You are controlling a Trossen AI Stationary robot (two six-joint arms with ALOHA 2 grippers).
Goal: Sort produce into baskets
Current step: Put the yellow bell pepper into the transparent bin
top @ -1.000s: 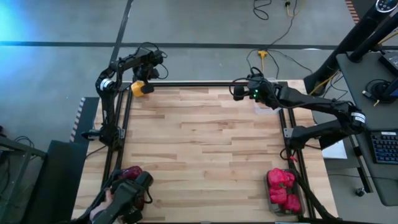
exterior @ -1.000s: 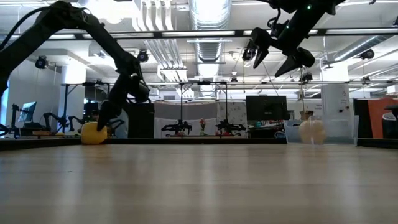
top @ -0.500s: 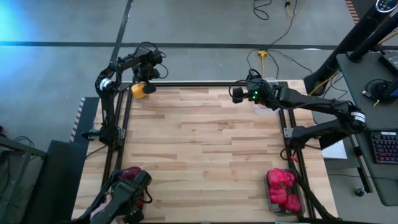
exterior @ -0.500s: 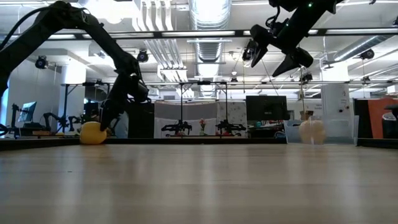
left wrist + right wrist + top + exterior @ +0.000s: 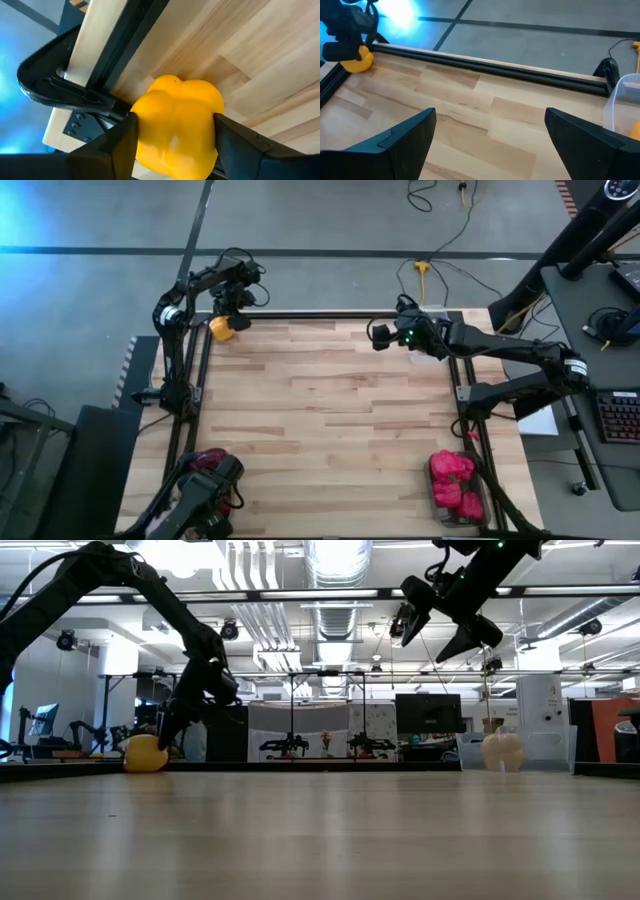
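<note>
A yellow pepper (image 5: 221, 327) sits on the table's far left corner, close against the black frame rail (image 5: 125, 45). My left gripper (image 5: 225, 318) is shut on it. My right gripper (image 5: 379, 333) hangs open and bare well above the table (image 5: 432, 625), near the far right. A clear basket (image 5: 623, 102) at the far right corner holds a yellow-orange piece (image 5: 635, 131). A basket of red-pink peppers (image 5: 455, 485) stands at the near right. A basket of dark red apples (image 5: 208, 459) stands at the near left. My left gripper pinches the yellow pepper by its two opposite sides (image 5: 146, 125) between its two fingers (image 5: 117, 142). The fingers slant down at it from the table's far side. The pepper rests with its underside on the table (image 5: 146, 754), beside the rail.
A black frame rail (image 5: 330, 314) runs along the table's far edge and down both sides. A dark bulky object (image 5: 205, 498) lies at the near left, partly over the apple basket. The wide wooden middle (image 5: 330, 410) of the table bears nothing.
My left gripper has shut on the yellow pepper, and the pepper has slid a little toward the table's left edge, staying on the wood.
</note>
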